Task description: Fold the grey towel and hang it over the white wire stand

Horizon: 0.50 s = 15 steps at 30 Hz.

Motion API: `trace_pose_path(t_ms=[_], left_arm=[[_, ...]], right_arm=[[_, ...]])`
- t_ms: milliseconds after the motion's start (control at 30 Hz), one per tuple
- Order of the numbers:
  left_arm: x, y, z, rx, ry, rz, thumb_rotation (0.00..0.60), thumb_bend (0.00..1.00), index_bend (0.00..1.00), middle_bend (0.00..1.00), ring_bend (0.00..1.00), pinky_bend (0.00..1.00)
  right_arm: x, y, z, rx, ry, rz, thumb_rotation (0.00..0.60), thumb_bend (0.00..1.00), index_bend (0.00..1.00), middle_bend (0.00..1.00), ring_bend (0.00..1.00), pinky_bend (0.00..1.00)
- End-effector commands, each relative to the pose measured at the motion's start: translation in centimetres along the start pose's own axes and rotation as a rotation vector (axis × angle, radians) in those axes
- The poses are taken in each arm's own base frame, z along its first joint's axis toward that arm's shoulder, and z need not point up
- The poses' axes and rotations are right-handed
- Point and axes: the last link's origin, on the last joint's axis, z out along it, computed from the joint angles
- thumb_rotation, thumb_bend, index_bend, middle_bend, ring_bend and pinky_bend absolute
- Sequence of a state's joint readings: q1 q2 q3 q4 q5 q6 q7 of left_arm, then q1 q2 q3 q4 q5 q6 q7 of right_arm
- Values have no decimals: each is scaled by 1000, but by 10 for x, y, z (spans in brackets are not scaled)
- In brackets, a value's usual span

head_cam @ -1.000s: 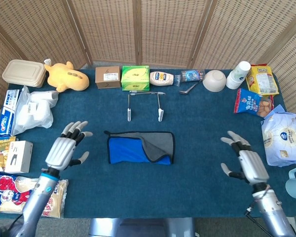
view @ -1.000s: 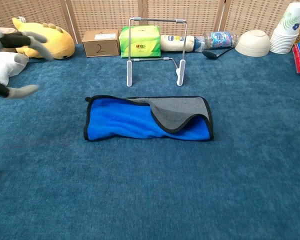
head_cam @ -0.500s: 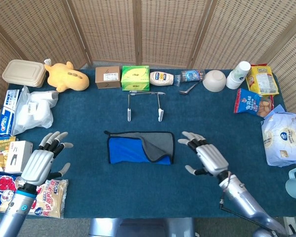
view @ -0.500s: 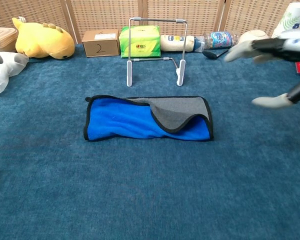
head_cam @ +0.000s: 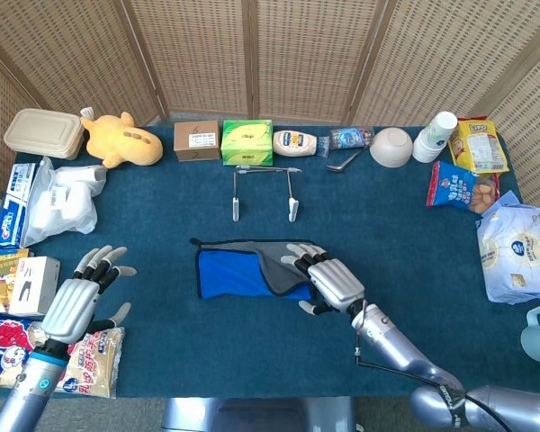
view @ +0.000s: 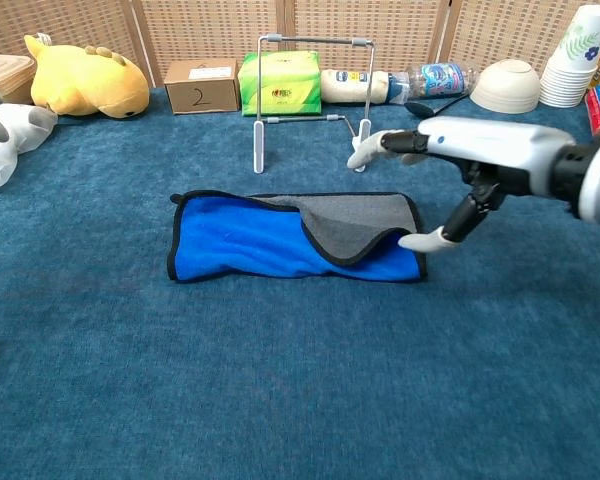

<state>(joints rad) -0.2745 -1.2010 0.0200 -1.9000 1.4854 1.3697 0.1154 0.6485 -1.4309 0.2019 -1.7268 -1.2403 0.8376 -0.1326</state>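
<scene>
The blue table carries the grey towel, lying flat at its centre, grey flap turned over the blue side; the right hand hovers spread at the towel's right end, holding nothing; the left hand sits open, well apart at the left; the white wire stand stands upright behind the towel; boxes and a mayonnaise bottle line the far edge behind it
</scene>
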Motion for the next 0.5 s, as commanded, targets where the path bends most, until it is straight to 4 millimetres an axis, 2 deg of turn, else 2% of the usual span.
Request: trace_pose_path(t_ms=[33,500], left_arm=[[0,1,1,-2,-3,2,600,439,294,121,0,0],[-1,8,5,-17,-9,7,600,439,294,111,0,0]], right_arm=[[-4,0,5,1,-1,-14,600,287,146,51,0,0],[-25,8,17,-6,-11,-49,600,288,144,51,0,0]])
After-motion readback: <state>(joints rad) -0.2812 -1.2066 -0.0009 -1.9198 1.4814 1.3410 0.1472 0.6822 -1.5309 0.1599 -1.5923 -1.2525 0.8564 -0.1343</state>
